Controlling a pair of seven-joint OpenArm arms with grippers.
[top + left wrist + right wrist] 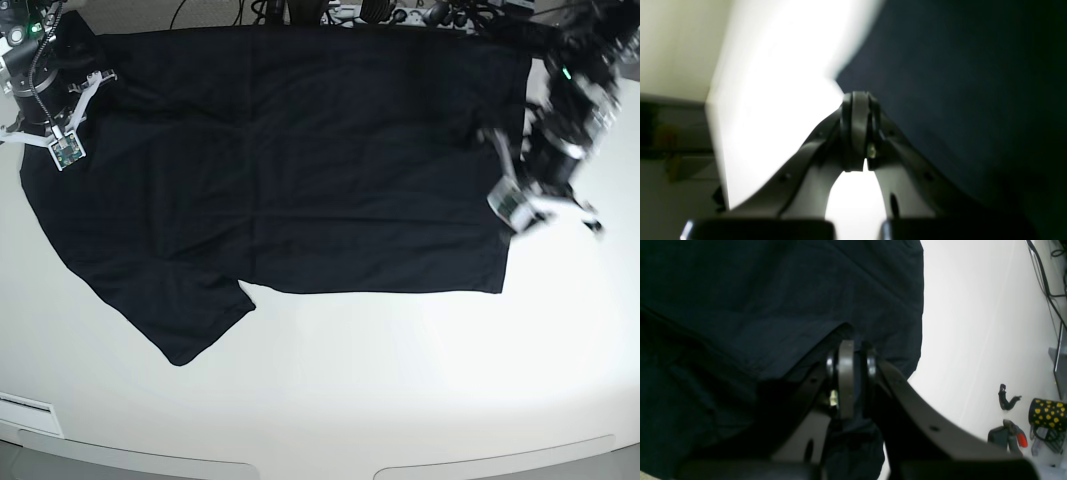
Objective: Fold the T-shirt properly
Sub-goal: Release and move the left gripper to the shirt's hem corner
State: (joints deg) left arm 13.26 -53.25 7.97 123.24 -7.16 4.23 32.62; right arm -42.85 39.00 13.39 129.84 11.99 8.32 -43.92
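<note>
Both hands are raised: right fingers (851, 373) hold nothing above the large black cloth T-shirt (290, 160), left fingers (858, 125) closed at its edge, holding unclear.

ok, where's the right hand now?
Base view, far left top: the right hand sits at the T-shirt edge, nothing between its fingers in the right wrist view.

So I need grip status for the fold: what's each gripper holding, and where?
Right gripper holds nothing, above the T-shirt; left gripper is shut, holding unclear.
</note>
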